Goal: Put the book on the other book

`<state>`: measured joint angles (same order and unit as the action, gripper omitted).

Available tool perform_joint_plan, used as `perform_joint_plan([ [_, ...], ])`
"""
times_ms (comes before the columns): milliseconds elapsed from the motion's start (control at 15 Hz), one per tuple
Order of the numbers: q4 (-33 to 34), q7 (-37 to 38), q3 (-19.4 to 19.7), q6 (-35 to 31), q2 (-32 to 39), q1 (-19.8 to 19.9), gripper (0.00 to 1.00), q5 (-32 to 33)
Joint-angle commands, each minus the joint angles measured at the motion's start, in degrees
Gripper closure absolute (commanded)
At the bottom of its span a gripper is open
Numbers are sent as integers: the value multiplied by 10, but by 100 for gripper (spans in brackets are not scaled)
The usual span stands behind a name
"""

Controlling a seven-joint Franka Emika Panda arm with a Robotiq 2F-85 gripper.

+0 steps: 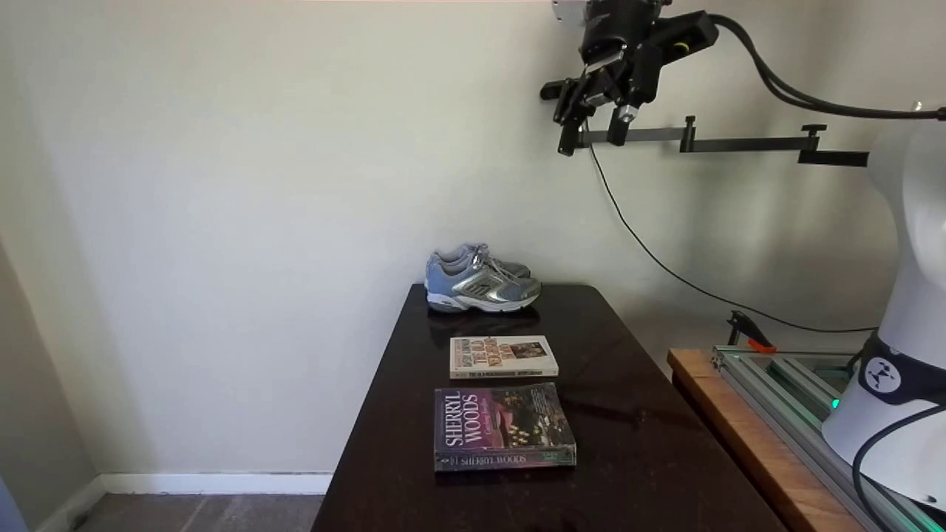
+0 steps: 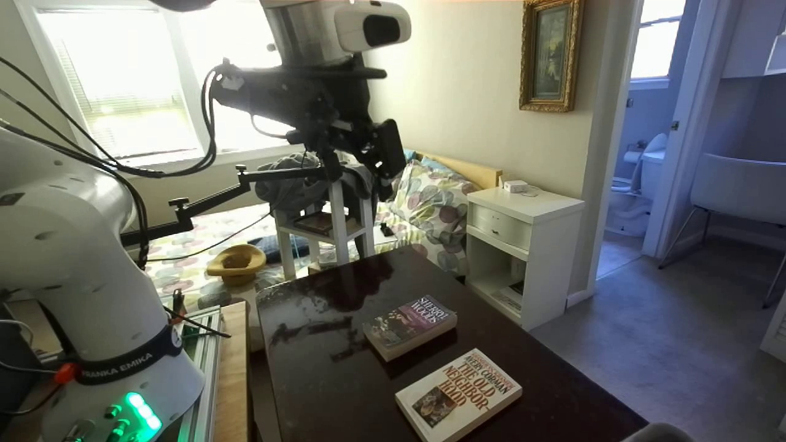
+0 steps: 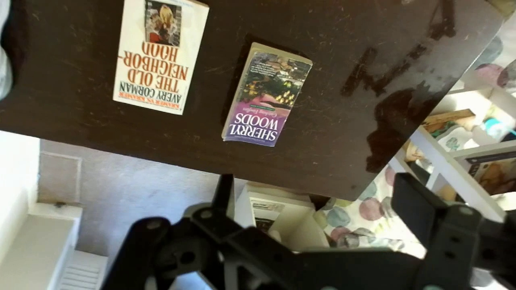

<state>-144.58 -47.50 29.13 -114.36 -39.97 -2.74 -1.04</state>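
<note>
The book point(image 1: 504, 356) is thin, with a cream cover and a small reddish-brown picture. It lies flat on the dark table point(image 1: 628, 451), and also shows in an exterior view point(image 2: 459, 396) and the wrist view point(image 3: 159, 60). The other book point(image 1: 504, 425), thicker with a dark purple-and-green cover, lies flat beside it with a narrow gap between them. It also shows in an exterior view point(image 2: 410, 325) and the wrist view point(image 3: 266, 96). My gripper point(image 1: 591, 140) is high above the table, away from both books. In the wrist view its fingers point(image 3: 314, 181) are wide apart with nothing between them.
A pair of blue-grey shoes point(image 1: 480, 284) stands at the table end near the wall, beyond the cream book. A white nightstand point(image 2: 522, 245) and a bed with a spotted cover point(image 2: 430, 209) stand past the table. The robot base point(image 2: 123, 368) is beside the table.
</note>
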Motion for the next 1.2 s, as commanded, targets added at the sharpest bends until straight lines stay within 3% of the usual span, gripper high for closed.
perform_joint_plan([
  [0, 19, -118, 25, -4, 63, -22, 0, -52],
  [333, 10, -94, -14, -63, 146, 25, 0, -66],
  [400, 2, -109, -22, -47, 119, 34, 0, -62],
  [800, 3, -105, -34, -62, 147, 46, 0, -62],
  [1133, -24, -4, -86, -159, 169, 77, 0, -52],
])
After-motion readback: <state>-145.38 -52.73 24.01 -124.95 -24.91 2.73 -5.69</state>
